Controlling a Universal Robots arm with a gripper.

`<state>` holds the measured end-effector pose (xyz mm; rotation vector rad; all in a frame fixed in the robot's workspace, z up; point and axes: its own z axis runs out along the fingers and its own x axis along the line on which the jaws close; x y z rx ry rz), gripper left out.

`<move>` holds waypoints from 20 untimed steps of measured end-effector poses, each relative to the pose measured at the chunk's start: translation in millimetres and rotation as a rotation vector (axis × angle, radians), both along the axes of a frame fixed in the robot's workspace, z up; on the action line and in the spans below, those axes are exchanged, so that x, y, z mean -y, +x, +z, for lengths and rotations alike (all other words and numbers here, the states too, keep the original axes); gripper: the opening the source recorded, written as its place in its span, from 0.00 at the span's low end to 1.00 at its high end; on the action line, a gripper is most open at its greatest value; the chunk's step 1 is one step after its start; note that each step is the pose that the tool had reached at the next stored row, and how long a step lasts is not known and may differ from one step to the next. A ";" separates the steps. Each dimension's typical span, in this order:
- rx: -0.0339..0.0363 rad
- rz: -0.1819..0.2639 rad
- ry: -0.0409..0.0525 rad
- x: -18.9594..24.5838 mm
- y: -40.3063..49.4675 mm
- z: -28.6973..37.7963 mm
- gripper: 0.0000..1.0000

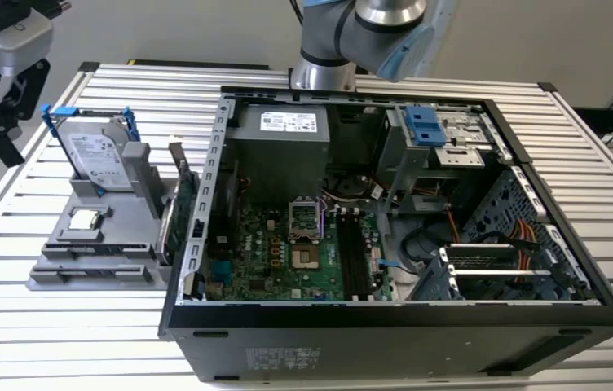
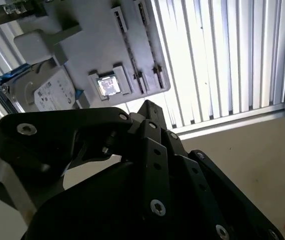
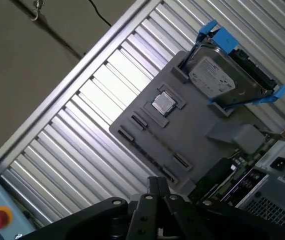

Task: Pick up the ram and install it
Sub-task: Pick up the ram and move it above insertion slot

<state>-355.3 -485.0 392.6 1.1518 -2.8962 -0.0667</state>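
Ram (image 3: 147,154) sits edge-on in a long slot of the grey moulded holder (image 3: 195,137), at the end farthest from the hard drive (image 3: 217,80). From above in the first wrist view you get only a thin dark line between small end clips, so little of its green board can be made out.

Your gripper (image 3: 155,181) is black, built of bolted metal links. In both wrist views the links run together to a single tip, so it reads as closed with nothing in it, hanging high above the holder and apart from the ram.

The desk is ribbed, bright aluminium slats. The hard drive is a silver slab with a white label, framed by blue plastic rails (image 3: 222,36). A small square silver chip (image 3: 162,103) lies flat in a pocket mid-holder.

The exterior view gives you what the wrist views do not show whole: the open black computer case (image 1: 394,338) just beside the holder, on the exterior view's right, with its green motherboard (image 1: 274,244) lying flat inside.
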 end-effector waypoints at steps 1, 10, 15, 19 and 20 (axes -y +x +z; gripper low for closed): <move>0.0000 0.015 0.0000 0.0 0.0 0.0 0.00; 0.0000 0.149 -0.0001 0.0 0.0 0.0 0.00; 0.0001 0.226 0.0000 0.0 0.0 0.0 0.00; 0.0000 0.289 0.0000 0.0 0.0 0.0 0.00; 0.0000 0.304 0.0000 0.0 0.0 0.0 0.00</move>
